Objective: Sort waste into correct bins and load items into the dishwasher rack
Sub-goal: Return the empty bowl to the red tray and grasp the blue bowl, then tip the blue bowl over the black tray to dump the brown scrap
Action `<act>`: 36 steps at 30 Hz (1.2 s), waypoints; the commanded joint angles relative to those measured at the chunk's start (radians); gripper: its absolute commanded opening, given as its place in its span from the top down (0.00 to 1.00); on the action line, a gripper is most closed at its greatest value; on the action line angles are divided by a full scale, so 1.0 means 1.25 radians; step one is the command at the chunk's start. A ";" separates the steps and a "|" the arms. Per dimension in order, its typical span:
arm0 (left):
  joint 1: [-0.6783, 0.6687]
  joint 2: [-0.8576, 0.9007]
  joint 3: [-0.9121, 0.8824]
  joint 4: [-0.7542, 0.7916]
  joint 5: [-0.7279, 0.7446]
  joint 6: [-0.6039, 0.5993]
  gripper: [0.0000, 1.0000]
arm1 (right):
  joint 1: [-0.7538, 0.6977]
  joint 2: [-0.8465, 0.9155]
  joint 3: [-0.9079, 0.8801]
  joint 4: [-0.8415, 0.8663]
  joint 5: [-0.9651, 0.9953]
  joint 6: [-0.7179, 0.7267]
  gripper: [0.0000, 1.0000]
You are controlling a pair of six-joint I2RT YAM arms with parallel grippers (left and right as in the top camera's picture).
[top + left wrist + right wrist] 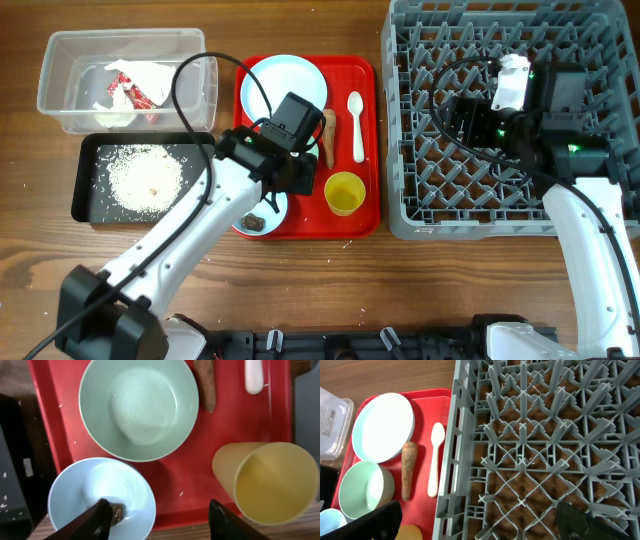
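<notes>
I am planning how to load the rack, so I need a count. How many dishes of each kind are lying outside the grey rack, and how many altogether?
Plate: 1
Bowls: 2, one green and one blue
Cup: 1
Spoon: 1
Total: 5

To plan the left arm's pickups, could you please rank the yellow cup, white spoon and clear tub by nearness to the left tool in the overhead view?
1. Yellow cup, beside the left tool, on its right, on the red tray.
2. White spoon, farther up the tray's right side.
3. Clear tub, well off the tray, far to the left.
</notes>
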 commanded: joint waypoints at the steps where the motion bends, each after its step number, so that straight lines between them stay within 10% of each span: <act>1: -0.003 0.041 -0.063 0.005 0.016 -0.009 0.40 | -0.002 0.007 0.012 0.003 -0.008 0.011 0.00; 8: -0.048 0.048 -0.205 0.142 0.050 0.048 0.51 | -0.002 0.007 0.012 0.006 -0.008 0.011 0.00; 14: -0.048 0.097 -0.236 0.177 0.018 0.003 0.94 | -0.002 0.007 0.012 0.006 -0.008 0.011 0.00; 23: -0.013 0.028 -0.120 0.056 0.033 -0.100 0.96 | -0.002 0.007 0.012 0.004 -0.008 0.011 0.00; 32: 0.442 -0.096 -0.017 -0.016 0.330 0.058 0.96 | -0.002 0.007 0.012 0.005 -0.008 0.011 0.00; 36: 0.755 -0.042 -0.033 -0.018 0.682 0.263 0.96 | -0.002 0.007 0.012 0.004 -0.008 0.011 0.00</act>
